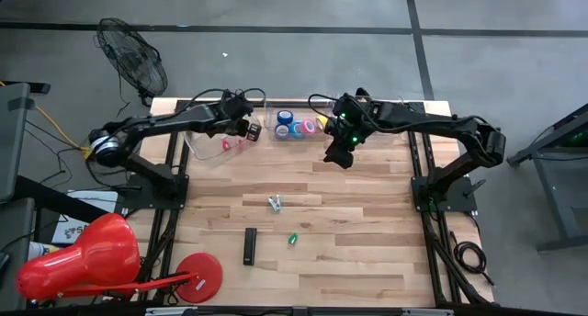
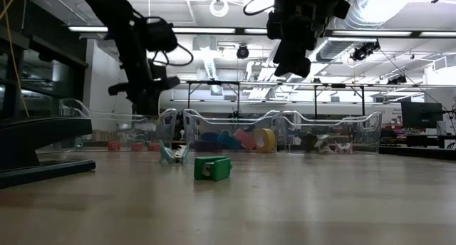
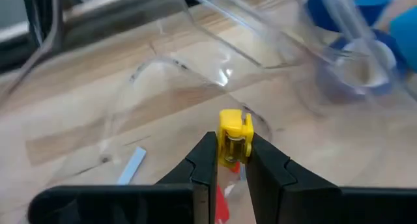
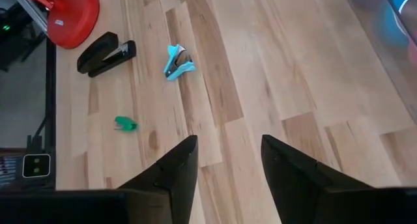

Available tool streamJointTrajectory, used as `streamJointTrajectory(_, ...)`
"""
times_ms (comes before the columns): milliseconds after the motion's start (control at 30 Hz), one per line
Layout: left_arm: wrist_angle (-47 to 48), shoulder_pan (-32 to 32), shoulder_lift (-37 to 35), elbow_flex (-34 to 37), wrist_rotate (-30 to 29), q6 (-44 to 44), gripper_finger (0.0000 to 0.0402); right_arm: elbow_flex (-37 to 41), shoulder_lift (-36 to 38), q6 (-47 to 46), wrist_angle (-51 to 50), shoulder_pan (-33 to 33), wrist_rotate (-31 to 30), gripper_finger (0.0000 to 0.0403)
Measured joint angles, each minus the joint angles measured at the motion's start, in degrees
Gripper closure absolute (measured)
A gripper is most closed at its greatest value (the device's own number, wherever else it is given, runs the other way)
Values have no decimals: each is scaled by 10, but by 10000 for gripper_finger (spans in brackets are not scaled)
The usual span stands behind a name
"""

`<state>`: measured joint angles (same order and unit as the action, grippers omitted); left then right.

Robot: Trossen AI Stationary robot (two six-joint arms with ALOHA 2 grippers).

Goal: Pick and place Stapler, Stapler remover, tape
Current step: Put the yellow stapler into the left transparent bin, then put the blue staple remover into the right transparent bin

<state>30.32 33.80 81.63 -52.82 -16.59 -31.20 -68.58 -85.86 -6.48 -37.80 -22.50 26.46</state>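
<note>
Up close, the left gripper (image 3: 231,160) has its jaws clamped on a small yellow stapler remover (image 3: 234,136), held over the clear bin (image 1: 204,143). The right gripper (image 4: 229,160) hangs with jaws apart and empty; beyond them lie a teal stapler remover (image 4: 177,62), a green piece (image 4: 126,124) and the black stapler (image 4: 104,53). The tape rolls (image 1: 296,126) sit in the middle bin, just beside the right gripper.

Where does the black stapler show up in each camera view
High view: the black stapler lies low and centre on the table, left of the green piece.
Low view: it fills the left edge, large and close.
Left wrist view: not in it.
Right wrist view: near the top left, beside the red disc.
Shared landmark: the blue staple remover.
</note>
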Motion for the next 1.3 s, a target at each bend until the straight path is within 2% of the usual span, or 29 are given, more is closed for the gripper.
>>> streamJointTrajectory(233,-6,36,69,-1,18,-51,353,0,0,1,1,0,-2,247)
streamJointTrajectory(433,-19,52,99,0,41,-54,351,0,0,5,1,0,-4,247)
streamJointTrajectory(667,-32,52,100,0,57,-54,255,0,0,15,1,0,-6,247)
streamJointTrajectory(800,-32,52,99,0,69,-46,220,0,0,16,1,0,-6,247)
streamJointTrajectory(1000,-23,52,67,0,82,-35,219,0,0,25,-1,0,-6,247)
streamJointTrajectory(1100,-16,52,35,0,68,-26,228,0,0,25,-3,0,-6,247)
streamJointTrajectory(1300,0,42,-44,0,78,15,246,0,0,42,-19,0,-6,247)
